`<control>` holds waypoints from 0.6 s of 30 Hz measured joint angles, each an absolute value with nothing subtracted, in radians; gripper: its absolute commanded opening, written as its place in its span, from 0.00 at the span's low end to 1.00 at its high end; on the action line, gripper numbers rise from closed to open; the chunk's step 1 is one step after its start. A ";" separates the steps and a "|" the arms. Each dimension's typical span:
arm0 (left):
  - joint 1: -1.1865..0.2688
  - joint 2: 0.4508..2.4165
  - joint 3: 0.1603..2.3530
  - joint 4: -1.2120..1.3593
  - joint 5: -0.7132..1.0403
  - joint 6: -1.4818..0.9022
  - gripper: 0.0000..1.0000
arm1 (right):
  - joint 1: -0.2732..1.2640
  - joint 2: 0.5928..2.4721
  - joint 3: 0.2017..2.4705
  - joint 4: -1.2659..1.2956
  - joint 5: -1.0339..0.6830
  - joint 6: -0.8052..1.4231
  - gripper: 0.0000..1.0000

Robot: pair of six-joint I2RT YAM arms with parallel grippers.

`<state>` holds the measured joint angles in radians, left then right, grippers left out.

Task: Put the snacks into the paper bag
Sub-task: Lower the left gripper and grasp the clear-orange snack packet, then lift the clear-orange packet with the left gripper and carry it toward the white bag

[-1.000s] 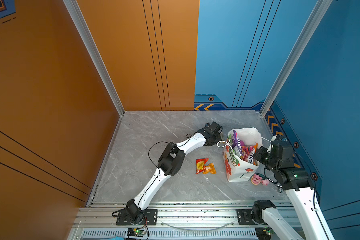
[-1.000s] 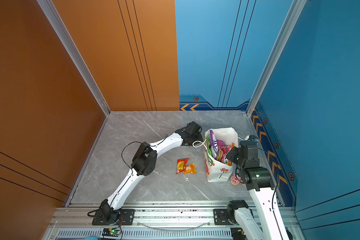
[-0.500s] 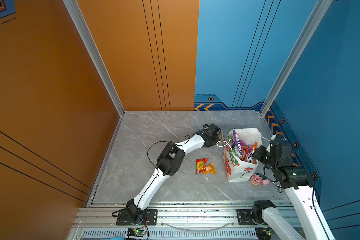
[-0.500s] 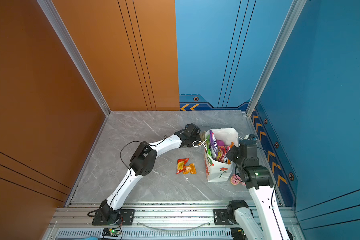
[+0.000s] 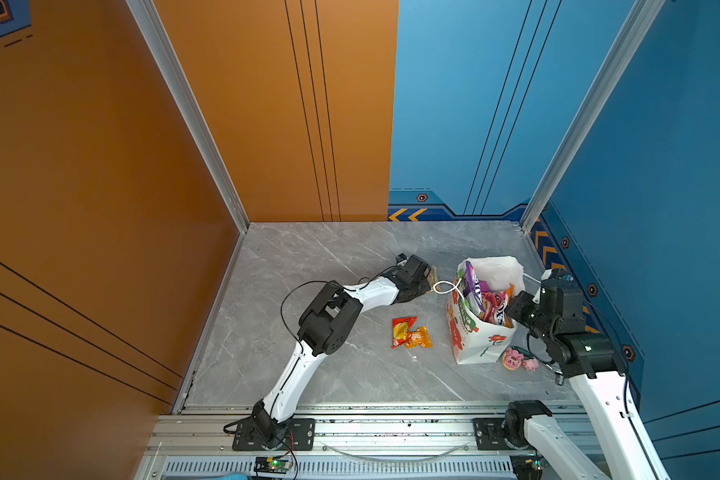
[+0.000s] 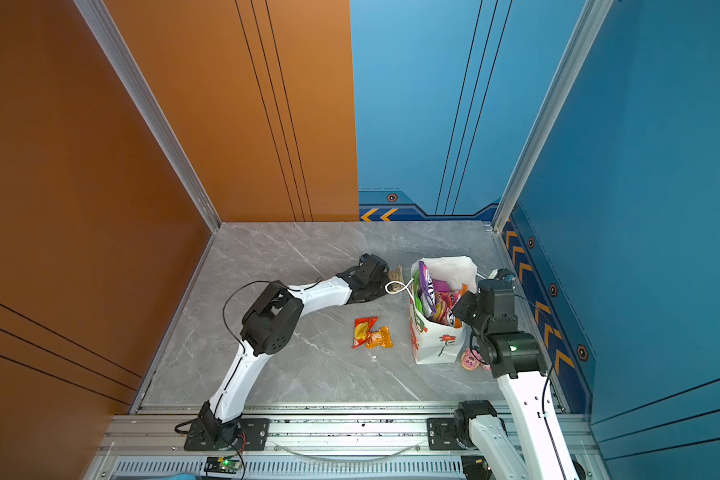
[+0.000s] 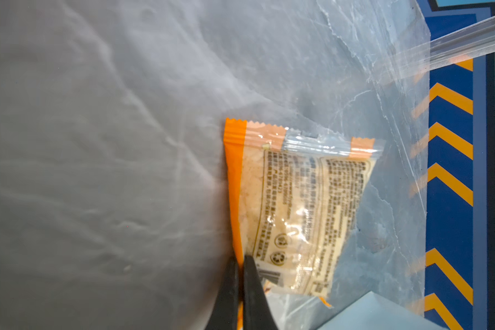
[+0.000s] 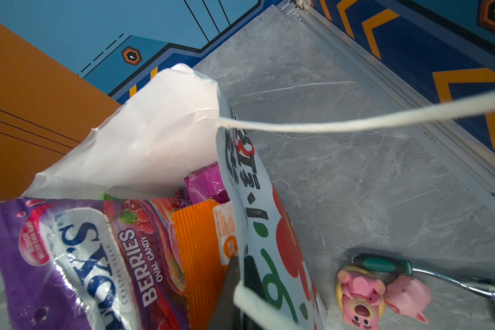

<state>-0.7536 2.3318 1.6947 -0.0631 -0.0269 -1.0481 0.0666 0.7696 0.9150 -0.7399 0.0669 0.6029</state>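
1. Grey marble-look tabletop (image 5: 329, 270) with pale veins forms the floor of the cell. It is glossy enough to mirror the wall's chevrons in the left wrist view.
2. Orange panels (image 5: 100, 166) with thin black lines close the left side and half of the back. Blue panels (image 5: 454, 104) close the rest of the back and the right side, and aluminium posts (image 5: 190, 116) rise at the corners.
3. A dark blue chevron strip (image 5: 408, 215) runs along the foot of the blue panels. A slotted aluminium rail (image 5: 391, 432) along the near edge carries both arm bases.
4. The paper bag (image 5: 481, 349) stands upright near the right wall with its mouth open. It is crowded with snacks (image 5: 485, 299), among them a purple FOX'S bag (image 8: 83, 257) and a ribbed orange packet (image 8: 200, 243).
5. The right gripper (image 8: 239, 265) has its jaws pressed together on the bag's rim, one finger inside and one outside. A white cord handle (image 8: 355, 121) stretches across above the tabletop.
6. The left gripper (image 7: 240, 263) pinches the orange edge of a clear-backed packet (image 7: 297, 205), just beside the bag's left side. Whether that packet is lifted off the tabletop cannot be told.
7. A red packet (image 5: 402, 328) and a small orange packet (image 5: 420, 337) lie touching on bare tabletop, between the left arm and the bag.
8. Two pink pig toys (image 5: 518, 359) and a teal-handled tool (image 8: 383, 264) lie at the bag's foot, beside the right arm.
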 measured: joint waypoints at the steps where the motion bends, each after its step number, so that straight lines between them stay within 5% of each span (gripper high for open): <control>1: -0.750 2.315 1.664 -0.048 -0.030 -1.048 0.00 | 0.067 0.770 0.915 -0.740 0.067 0.603 0.06; 18: -0.682 2.003 1.295 0.061 -0.078 -1.052 0.00 | 0.067 0.777 0.915 -0.739 0.052 0.607 0.06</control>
<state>-0.6815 2.0026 1.2945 0.0612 -0.0776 -1.0515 0.0666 0.7773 0.9150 -0.7387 0.0521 0.6067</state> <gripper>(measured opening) 0.054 0.059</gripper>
